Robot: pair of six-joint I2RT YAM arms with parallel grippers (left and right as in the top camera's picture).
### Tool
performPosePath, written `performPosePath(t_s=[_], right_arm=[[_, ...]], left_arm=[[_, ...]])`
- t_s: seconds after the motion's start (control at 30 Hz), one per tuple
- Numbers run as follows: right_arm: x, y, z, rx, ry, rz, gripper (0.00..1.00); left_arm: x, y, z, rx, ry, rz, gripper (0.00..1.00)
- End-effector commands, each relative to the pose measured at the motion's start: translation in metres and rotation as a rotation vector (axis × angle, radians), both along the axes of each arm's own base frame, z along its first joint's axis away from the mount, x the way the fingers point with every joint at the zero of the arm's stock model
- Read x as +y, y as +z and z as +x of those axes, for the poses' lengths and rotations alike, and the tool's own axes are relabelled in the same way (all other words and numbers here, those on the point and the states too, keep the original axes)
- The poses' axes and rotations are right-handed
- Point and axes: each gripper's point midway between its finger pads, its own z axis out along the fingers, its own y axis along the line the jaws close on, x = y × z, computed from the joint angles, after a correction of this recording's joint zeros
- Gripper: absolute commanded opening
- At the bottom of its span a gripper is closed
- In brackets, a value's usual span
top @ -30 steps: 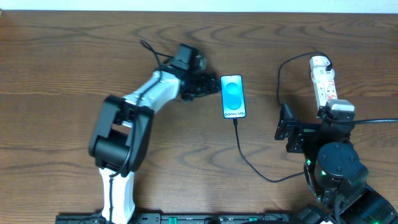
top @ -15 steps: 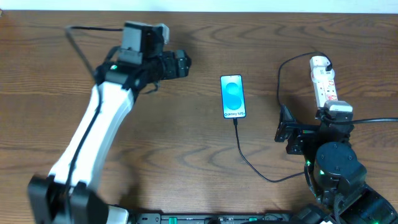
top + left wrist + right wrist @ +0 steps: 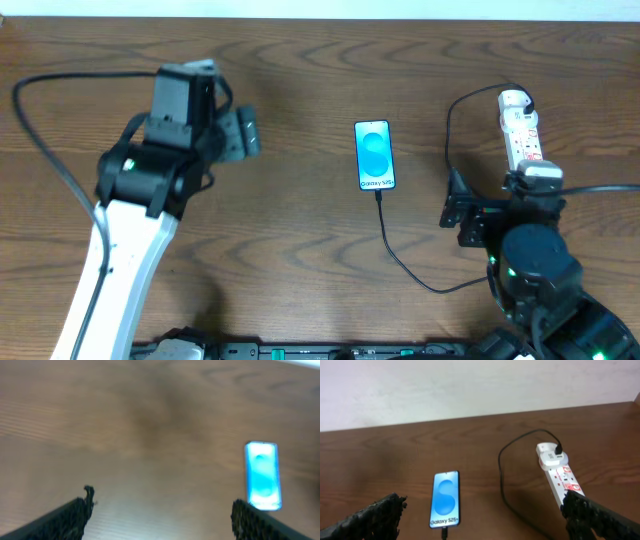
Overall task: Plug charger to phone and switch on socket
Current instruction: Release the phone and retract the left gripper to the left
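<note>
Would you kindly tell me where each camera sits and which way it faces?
Overhead: fixed above the table, looking straight down on phone, charger and socket; left arm and right arm both show.
Left wrist: on the left arm, angled down across the table towards the phone; left fingers at both lower corners.
Right wrist: on the right arm, facing the back wall over phone and socket; right fingers at both lower corners.
Shared: all three see the phone.

Phone (image 3: 375, 154) mid-table; charger (image 3: 383, 222) runs from its near end; socket (image 3: 521, 133) far right.
</note>
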Motion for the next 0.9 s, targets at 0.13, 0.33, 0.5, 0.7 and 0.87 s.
performPosePath(t_s=[0.13, 0.33, 0.5, 0.7, 0.87], right_arm=[[0.014, -0.027, 0.019, 0.096, -0.037, 0.009, 0.99], [0.032, -0.053, 0.040, 0.169, -0.059, 0.017, 0.99], [0.050, -0.076, 0.050, 0.240, -0.014, 0.004, 0.99], [0.069, -0.088, 0.056, 0.278, 0.044, 0.028, 0.99], [0.085, -0.088, 0.057, 0.288, 0.112, 0.076, 0.99]], left_arm=[[0.064, 0.033, -0.053, -0.048, 0.174, 0.230, 0.91], [0.073, 0.048, -0.081, -0.087, 0.188, 0.229, 0.98], [0.074, 0.047, -0.090, -0.073, 0.186, 0.234, 0.98], [0.074, 0.045, -0.089, -0.066, 0.185, 0.236, 0.98], [0.075, 0.048, -0.092, -0.079, 0.187, 0.231, 0.98]])
